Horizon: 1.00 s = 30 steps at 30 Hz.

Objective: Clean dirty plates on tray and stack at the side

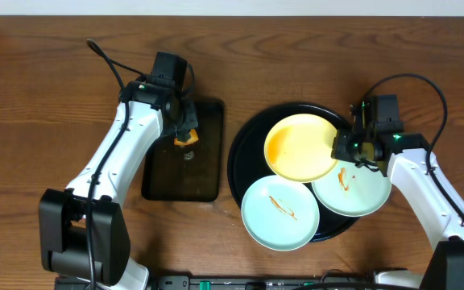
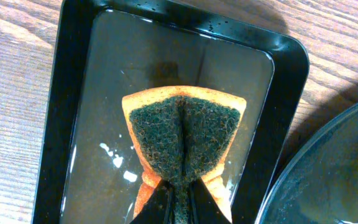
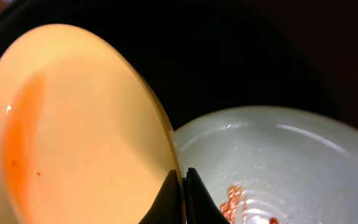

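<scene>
1. Left gripper (image 2: 179, 194): fingers nearly closed, pinching the orange sponge (image 2: 183, 134) so its green scourer face folds. The sponge is within the rectangular tray (image 2: 55, 124) (touching the floor or not, cannot tell), and its lower end is cut off.
2. Right gripper (image 3: 183, 186): fingers closed to a sliver on the rim of the yellow plate (image 1: 300, 147).
3. The yellow plate is held up over the round tray (image 1: 244, 149), overlapping one mint plate (image 1: 353, 187); the second mint plate (image 1: 280, 212) is beside them. All three are sauce-smeared, and the tray floor is mostly hidden.

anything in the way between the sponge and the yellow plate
Only low rims, the sponge tray's and the round tray's, lie between the sponge in the left gripper and the yellow plate held by the right gripper.
</scene>
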Each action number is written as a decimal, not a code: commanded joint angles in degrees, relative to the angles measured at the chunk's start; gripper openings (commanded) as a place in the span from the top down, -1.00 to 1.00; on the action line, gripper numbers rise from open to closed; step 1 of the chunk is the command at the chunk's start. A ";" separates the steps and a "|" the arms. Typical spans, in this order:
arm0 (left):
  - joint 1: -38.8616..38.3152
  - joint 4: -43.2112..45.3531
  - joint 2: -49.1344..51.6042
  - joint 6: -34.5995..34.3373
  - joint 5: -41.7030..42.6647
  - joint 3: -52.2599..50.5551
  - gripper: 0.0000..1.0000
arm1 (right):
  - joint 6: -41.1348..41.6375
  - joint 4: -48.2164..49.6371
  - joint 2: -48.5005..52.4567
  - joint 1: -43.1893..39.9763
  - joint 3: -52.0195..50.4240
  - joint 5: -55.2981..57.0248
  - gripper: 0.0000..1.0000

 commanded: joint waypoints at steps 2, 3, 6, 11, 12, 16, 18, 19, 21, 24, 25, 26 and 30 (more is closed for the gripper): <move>0.20 -0.13 0.04 0.72 -0.70 0.00 0.85 | -8.50 6.84 -0.68 -0.04 0.63 1.86 0.98; 0.20 -0.13 0.04 0.72 -0.70 0.00 0.85 | -9.86 7.98 -0.83 -0.04 0.87 1.88 0.97; 0.20 -0.13 0.04 0.72 -0.70 0.00 0.85 | -14.58 10.64 -1.57 0.28 1.51 1.97 0.97; 0.20 -0.11 0.04 0.72 -0.70 0.00 0.86 | -20.20 13.75 -3.17 4.68 1.62 12.00 0.98; 0.20 -0.11 0.04 0.72 -0.70 0.00 0.85 | -21.18 14.19 -3.28 6.10 1.62 15.47 0.97; 0.20 -0.11 0.04 0.72 -0.70 0.00 0.85 | -26.49 15.85 -3.28 12.81 1.62 28.17 0.97; 0.20 -0.11 0.04 0.72 -0.70 0.00 0.85 | -28.41 17.44 -3.28 16.48 1.62 34.88 0.97; 0.20 -0.11 0.04 0.72 -0.72 0.00 0.85 | -29.70 18.53 -3.28 18.34 1.62 38.01 0.97; 0.20 -0.13 0.04 0.72 -0.72 0.00 0.85 | -31.89 21.07 -3.28 21.75 1.62 44.06 0.98; 0.20 -0.13 0.04 0.72 -0.72 0.00 0.85 | -35.87 25.64 -3.28 26.53 1.62 51.43 0.98; 0.20 -0.11 0.04 0.72 -0.72 0.00 0.85 | -37.70 26.99 -3.28 27.98 1.62 52.76 0.98; 0.20 -0.13 0.04 0.72 -0.72 0.00 0.85 | -39.52 28.20 -3.28 29.35 1.62 53.99 0.98; 0.20 -0.13 0.04 0.72 -0.72 0.00 0.85 | -45.59 32.20 -3.28 33.57 1.62 57.68 0.98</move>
